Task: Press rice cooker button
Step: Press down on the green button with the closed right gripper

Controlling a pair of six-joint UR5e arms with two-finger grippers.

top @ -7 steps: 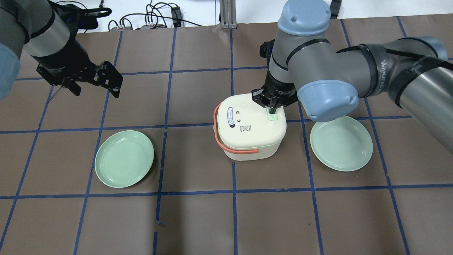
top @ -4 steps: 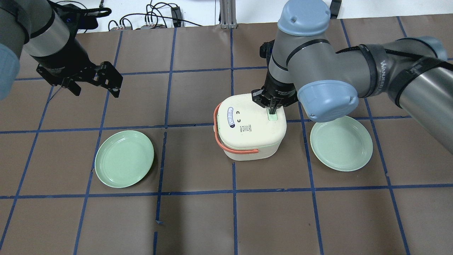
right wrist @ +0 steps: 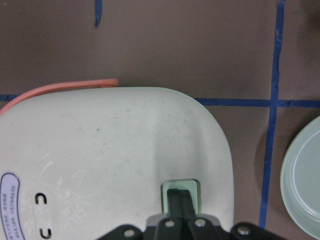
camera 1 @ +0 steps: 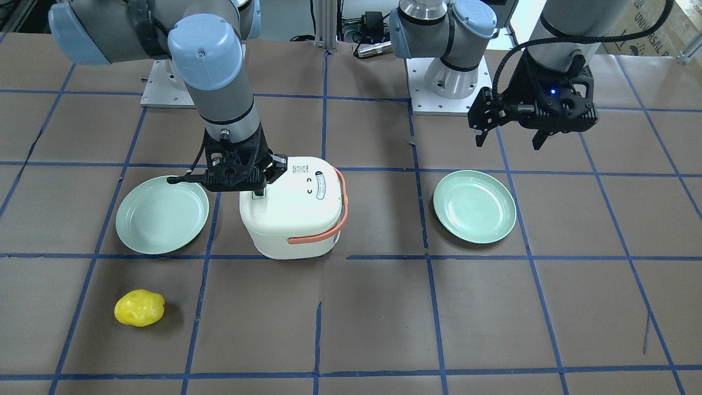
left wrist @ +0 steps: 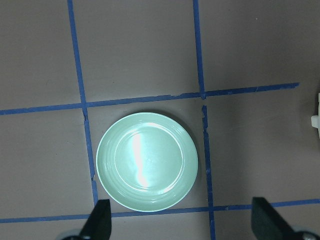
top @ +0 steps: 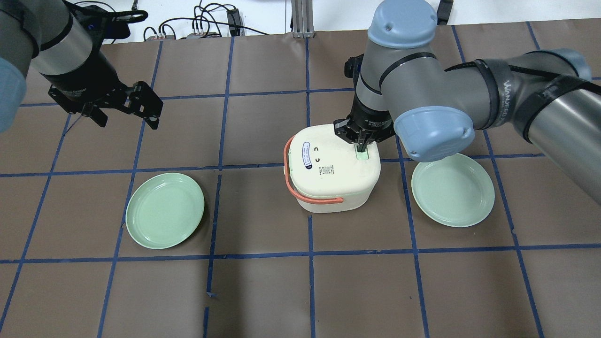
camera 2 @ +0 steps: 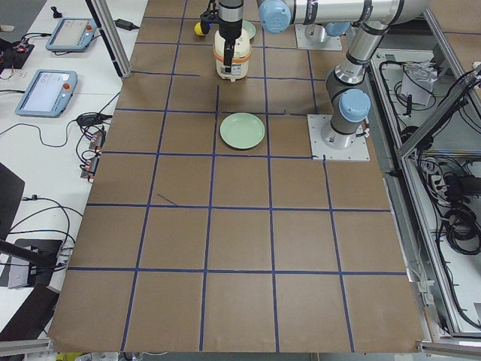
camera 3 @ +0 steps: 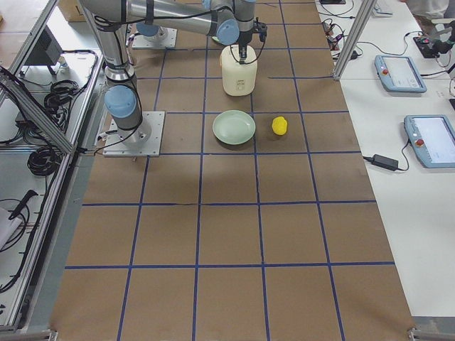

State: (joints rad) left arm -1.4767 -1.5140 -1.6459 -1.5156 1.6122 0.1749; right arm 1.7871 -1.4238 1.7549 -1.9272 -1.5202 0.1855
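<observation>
- cream-white plastic rice cooker with an orange carry handle (top: pixel 328 180): stands upright near the middle of the table, between two plates and apart from both. the handle lies folded down along the lid's edge.
- pale green rectangular button (right wrist: pixel 180 184): set into the lid near the corner toward the robot's right.
- right gripper (top: pixel 360 149): points straight down over the lid. its jaws are pressed together, with nothing between them. the paired tips rest on the button and cover its centre.
- left gripper (top: pixel 127 119): hangs above the table, well apart from the cooker. its jaws are spread wide and hold nothing. its wrist view looks down on the plate below.
- round pale green plate on the robot's left (top: pixel 164 210): flat on the table.
- round pale green plate on the robot's right (top: pixel 453 190): flat, near the cooker.
- small lumpy yellow object (camera 1: pixel 139 308): on the far side of the right plate from the robot.
- brown paper-covered table with a blue tape grid (top: pixel 263 291).
</observation>
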